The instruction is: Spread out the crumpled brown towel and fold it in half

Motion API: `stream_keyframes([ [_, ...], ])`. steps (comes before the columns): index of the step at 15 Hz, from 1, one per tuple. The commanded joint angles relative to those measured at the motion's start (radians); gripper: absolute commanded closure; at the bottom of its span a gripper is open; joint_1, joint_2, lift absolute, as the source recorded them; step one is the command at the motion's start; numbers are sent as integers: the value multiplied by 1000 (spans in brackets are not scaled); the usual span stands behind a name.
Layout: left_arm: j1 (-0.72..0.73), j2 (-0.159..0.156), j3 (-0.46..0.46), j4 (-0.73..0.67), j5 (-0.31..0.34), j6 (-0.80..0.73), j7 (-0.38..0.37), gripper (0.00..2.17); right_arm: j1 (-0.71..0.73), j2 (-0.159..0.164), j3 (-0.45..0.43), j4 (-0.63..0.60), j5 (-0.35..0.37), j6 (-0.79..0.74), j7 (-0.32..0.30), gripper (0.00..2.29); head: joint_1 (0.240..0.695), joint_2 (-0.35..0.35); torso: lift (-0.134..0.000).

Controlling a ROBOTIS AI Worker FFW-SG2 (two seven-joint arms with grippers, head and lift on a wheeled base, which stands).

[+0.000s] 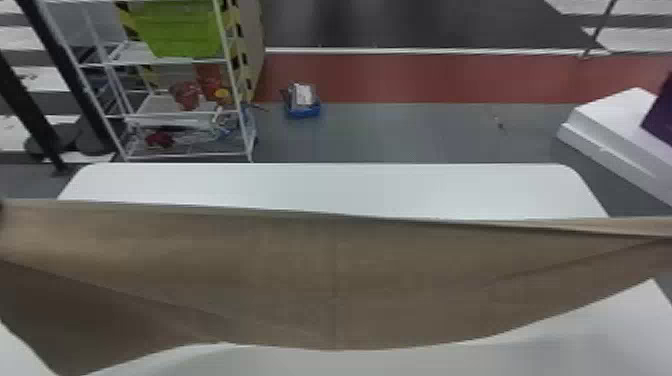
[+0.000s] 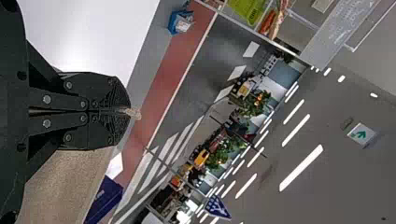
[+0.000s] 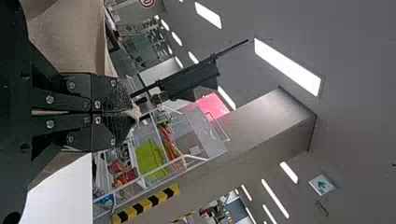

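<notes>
The brown towel (image 1: 330,285) is stretched across the head view's lower half, over the white worktop (image 1: 320,187); its cloth is pinched tight by the left pincer (image 2: 129,112) and right pincer (image 3: 134,113); being soft and light, it should be held by both corners against sagging.

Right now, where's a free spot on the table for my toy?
On the table, a bare strip lies beyond the towel, up to the far edge. Another shows on the near side, along the towel's lower edge. The middle is crowded: the towel stretches across it.
</notes>
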Motion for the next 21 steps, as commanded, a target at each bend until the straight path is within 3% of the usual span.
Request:
stream_keyframes([
  [1,-6,1,64,6,59,29,-11,1332,65,29,-65,-40,-69,12,5,2250,695,11,-124],
  [4,-5,15,166,9,154,60,-31,1332,137,82,-135,-83,-101,27,5,2250,695,10,-124],
  [6,0,17,191,26,179,60,-43,1332,160,88,-154,-81,-112,31,5,2250,695,10,-124],
  [8,-1,15,176,26,162,60,-32,1332,156,82,-126,-78,-70,46,5,2250,695,11,-124],
  [11,-5,9,1,26,-12,59,-12,1332,97,65,41,-23,104,67,5,2250,695,27,-124],
  [13,-6,0,-186,40,-182,-48,11,1332,31,62,133,66,193,43,5,2250,695,40,-124],
  [14,-6,-3,-260,58,-237,-122,25,1332,5,60,152,100,210,24,5,2250,695,48,-124],
  [16,-8,-2,-390,120,-315,-284,77,1355,-65,39,187,192,256,21,5,2250,695,44,-124],
  [21,-67,5,-535,292,-466,-472,89,1355,-173,-27,233,399,322,-126,-84,2250,695,-5,-124],
])
